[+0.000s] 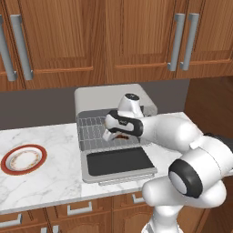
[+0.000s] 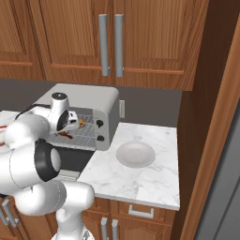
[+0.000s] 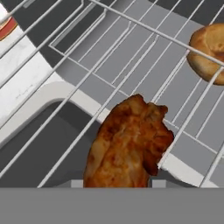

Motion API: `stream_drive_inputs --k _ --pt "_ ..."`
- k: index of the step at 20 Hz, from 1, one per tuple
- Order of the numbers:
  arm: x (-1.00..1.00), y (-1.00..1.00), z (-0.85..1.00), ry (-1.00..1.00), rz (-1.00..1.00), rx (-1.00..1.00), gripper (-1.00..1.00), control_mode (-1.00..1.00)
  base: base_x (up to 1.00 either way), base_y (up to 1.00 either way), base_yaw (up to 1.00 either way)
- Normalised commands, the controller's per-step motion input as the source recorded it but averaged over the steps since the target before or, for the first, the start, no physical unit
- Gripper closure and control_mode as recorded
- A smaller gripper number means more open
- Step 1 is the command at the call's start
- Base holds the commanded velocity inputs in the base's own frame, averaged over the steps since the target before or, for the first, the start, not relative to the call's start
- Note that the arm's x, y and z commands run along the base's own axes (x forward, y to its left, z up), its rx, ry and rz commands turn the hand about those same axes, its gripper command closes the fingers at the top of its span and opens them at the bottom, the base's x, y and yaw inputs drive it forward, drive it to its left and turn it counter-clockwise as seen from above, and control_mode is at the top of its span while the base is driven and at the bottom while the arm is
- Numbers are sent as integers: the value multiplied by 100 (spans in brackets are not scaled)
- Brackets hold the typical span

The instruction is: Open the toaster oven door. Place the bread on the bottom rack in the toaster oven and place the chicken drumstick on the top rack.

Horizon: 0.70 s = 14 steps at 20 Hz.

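Observation:
The toaster oven (image 1: 91,98) stands at the back of the counter with its door (image 1: 118,161) folded down flat, dark glass facing up. My gripper (image 1: 114,135) reaches over the door into the oven mouth and is shut on the chicken drumstick (image 3: 127,144), an orange-brown piece just above the front wires of the top rack (image 3: 122,52). The bread (image 3: 210,50), a round golden bun, lies deeper inside under those wires, on the bottom rack (image 3: 183,105). From the right side, the drumstick (image 2: 65,135) hangs at the rack's front and the bread (image 2: 82,124) sits behind it.
A red-rimmed plate (image 1: 23,159) lies on the marble counter left of the oven. A pale bowl (image 2: 135,154) sits to the oven's right. Wooden wall cabinets hang above, and a tall wooden panel closes off the counter's right end.

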Motion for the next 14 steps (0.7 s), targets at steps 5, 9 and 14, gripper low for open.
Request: stream_drive_inputs --k 5,9,14 --pt "-4 1 -37 7 8 0 100 -100 0 0 0" --pt "-16 0 -13 4 6 0 -100 -100 0 0 0" --pt "-8 -2 0 0 5 -1 -100 -100 0 0 0"
